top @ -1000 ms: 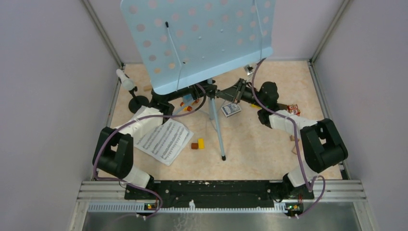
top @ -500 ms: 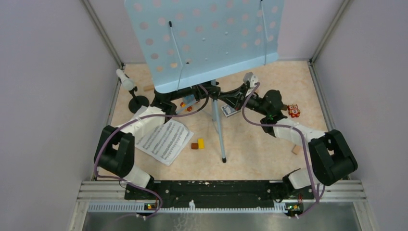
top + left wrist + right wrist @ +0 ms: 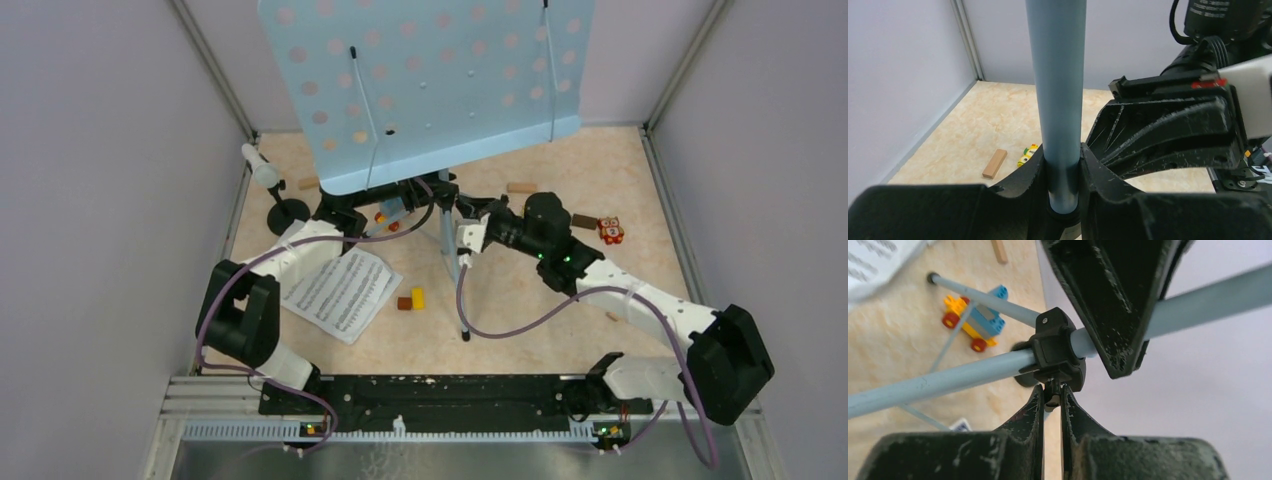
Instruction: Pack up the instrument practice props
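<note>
Two grips bear on the music rack [image 3: 430,80], standing mid-table between the arms. Its upright pole [image 3: 1055,90] is clamped by the left gripper [image 3: 1063,172]; the right gripper [image 3: 1052,402], nearly closed, pinches the screw tab [image 3: 1052,392] directly ahead, under the pole's black collar [image 3: 1055,347].

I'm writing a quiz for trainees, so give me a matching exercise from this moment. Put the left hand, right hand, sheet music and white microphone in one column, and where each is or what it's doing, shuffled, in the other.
Column one:
1. left hand
2. right hand
3. sheet music
4. white microphone

Column two:
A. lying flat on the table
B. closed around the light-blue pole
C. propped in a black holder at the far left
D. pinched on the clamp tab

Pairs: 1-B, 2-D, 3-A, 4-C
</note>
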`<state>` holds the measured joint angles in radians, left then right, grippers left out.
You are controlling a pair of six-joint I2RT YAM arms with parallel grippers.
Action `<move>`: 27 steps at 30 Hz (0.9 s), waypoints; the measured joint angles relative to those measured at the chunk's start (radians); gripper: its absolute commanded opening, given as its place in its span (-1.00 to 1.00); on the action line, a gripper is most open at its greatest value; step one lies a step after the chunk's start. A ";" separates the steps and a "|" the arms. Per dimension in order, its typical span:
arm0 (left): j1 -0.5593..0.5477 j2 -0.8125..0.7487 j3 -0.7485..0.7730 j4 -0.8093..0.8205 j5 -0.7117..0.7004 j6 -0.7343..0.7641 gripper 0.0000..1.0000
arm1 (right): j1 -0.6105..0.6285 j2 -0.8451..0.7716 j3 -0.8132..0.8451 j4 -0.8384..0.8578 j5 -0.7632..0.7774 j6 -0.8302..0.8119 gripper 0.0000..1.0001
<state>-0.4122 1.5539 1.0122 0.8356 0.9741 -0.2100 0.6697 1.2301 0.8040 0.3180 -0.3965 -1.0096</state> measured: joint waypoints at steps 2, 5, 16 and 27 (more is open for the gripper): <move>-0.001 0.001 0.002 0.002 0.010 -0.003 -1.00 | 0.040 -0.018 0.000 -0.042 0.081 -0.126 -1.00; -0.002 0.002 0.002 0.006 0.021 -0.009 -1.00 | 0.107 -0.032 -0.020 -0.052 0.225 -0.300 -1.00; -0.023 0.015 0.007 0.018 0.032 -0.019 -1.00 | 0.261 -0.019 -0.184 0.225 0.603 -0.781 -0.72; -0.023 0.019 0.008 0.015 0.004 -0.011 -1.00 | 0.336 -0.181 -0.204 0.130 0.639 -0.447 0.60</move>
<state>-0.4351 1.5730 1.0199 0.8509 0.9783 -0.2214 1.0058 1.0489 0.6003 0.4477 0.2420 -1.4570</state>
